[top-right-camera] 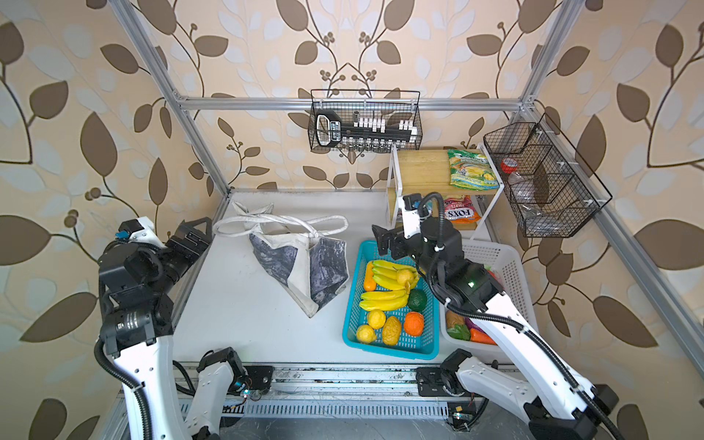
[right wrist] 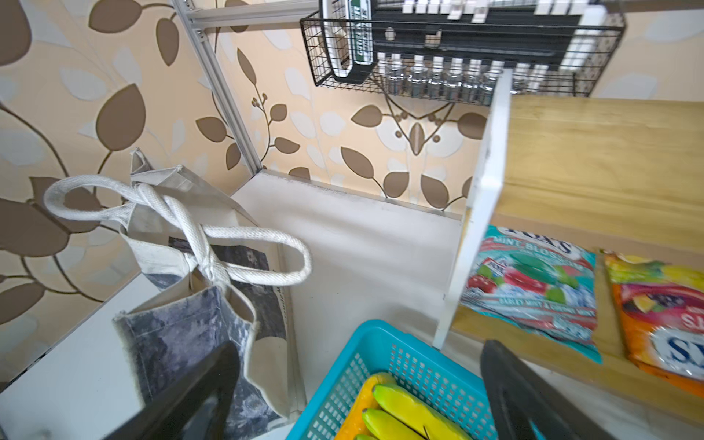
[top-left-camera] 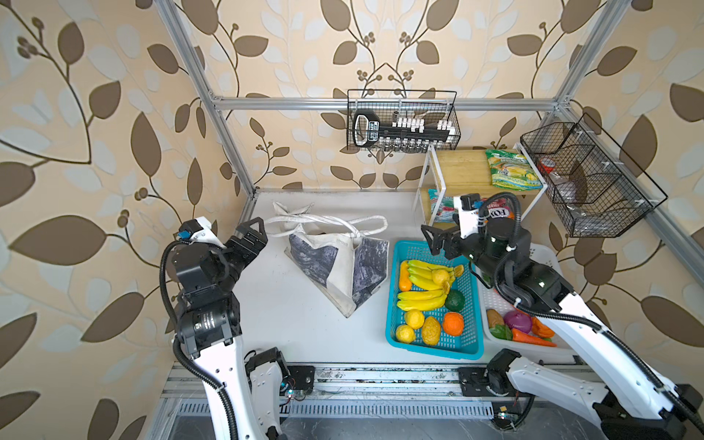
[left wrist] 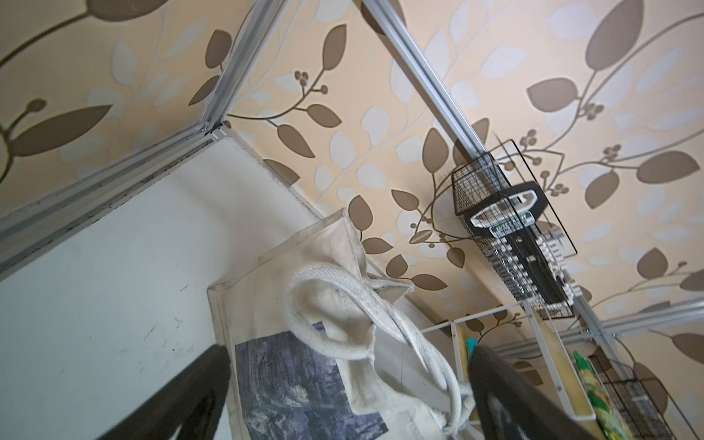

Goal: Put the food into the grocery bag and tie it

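Observation:
The grocery bag (top-left-camera: pixel 335 263) (top-right-camera: pixel 301 263) stands slumped mid-table, off-white with dark grey print panels. Its two white handles (right wrist: pixel 198 232) are knotted together above its mouth, and its inside is hidden. My left gripper (top-left-camera: pixel 253 228) (left wrist: pixel 348 365) hovers open just left of the bag, holding nothing. My right gripper (top-left-camera: pixel 434 238) (right wrist: pixel 360 354) hangs open and empty over the far end of the blue basket (top-left-camera: pixel 434 350), to the right of the bag. Food lies in that basket: toy bananas (top-left-camera: pixel 423 278), lemons, an orange. A green sweet packet (top-left-camera: pixel 510 169) lies on top of the shelf.
A white basket (top-right-camera: pixel 510 274) with toy vegetables sits under my right arm. The wooden shelf (top-left-camera: pixel 457 167) at the back right holds a teal packet (right wrist: pixel 533 282) and an orange packet (right wrist: pixel 663 312) underneath. Black wire baskets (top-left-camera: pixel 404 122) (top-left-camera: pixel 594 179) hang on the frame.

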### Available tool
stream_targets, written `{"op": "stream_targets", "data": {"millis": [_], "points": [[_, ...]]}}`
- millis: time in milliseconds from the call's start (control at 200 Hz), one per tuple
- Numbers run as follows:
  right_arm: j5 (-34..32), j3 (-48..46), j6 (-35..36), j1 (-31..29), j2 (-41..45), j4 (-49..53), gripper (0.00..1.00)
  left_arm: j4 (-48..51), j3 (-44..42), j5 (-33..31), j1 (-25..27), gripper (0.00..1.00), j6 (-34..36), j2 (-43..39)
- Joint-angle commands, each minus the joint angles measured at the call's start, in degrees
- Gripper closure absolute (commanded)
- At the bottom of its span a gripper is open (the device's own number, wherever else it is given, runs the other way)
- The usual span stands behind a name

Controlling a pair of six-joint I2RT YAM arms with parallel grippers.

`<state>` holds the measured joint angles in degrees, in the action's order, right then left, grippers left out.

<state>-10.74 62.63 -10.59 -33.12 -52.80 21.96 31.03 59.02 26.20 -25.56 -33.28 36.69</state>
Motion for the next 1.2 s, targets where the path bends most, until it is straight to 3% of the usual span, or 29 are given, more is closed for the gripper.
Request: {"op": "stream_targets", "data": {"millis": [0, 145, 250, 305, 425, 575, 640, 755, 945, 1195], "points": [[-4.9, -6.4, -2.6, 2.0, 6.2, 3.3, 0.0, -2.4, -6.7, 4.8, 0.5, 0.01, 8.4, -4.0], [-7.2, -16.0, -6.9, 6.7, 14.6, 1.0, 0.0, 0.8, -10.6, -4.3, 5.4, 0.02, 17.4, -7.9], [-6.3, -20.1, -7.8, 10.2, 17.1, 0.1, 0.0, 0.6, -14.9, -3.9, 6.3, 0.01, 17.6, -9.9], [-4.7, -21.8, -4.7, 12.4, 17.1, -1.3, 0.0, 0.6, -16.8, -3.4, 6.3, 0.01, 16.8, -10.3], [-10.1, -25.1, -0.7, 18.6, 15.0, -5.3, 0.0, -1.3, -20.5, -6.8, 6.3, 0.01, 15.6, -9.6], [1.6, -26.5, -0.8, 29.0, 13.4, -7.2, 0.0, -2.9, -23.5, -7.4, 6.3, 0.01, 13.2, -8.6], [2.0, -28.0, 0.0, 30.1, 14.2, -8.8, 0.0, -5.3, -26.0, -7.1, 6.2, 0.01, 10.8, -9.1], [4.0, -33.3, 1.3, 32.0, 16.0, -15.6, 0.0, -10.0, -29.5, -7.4, 6.5, 0.01, 13.1, -10.3], [0.5, -43.5, 0.4, 32.1, 15.2, -31.8, 0.0, -18.3, -34.3, -9.8, 6.9, 0.01, 14.6, -7.3], [-5.8, -52.6, 5.4, 32.2, 11.5, -47.1, 0.0, -27.4, -34.3, -25.1, 11.9, 0.01, 16.4, 0.3]]}}
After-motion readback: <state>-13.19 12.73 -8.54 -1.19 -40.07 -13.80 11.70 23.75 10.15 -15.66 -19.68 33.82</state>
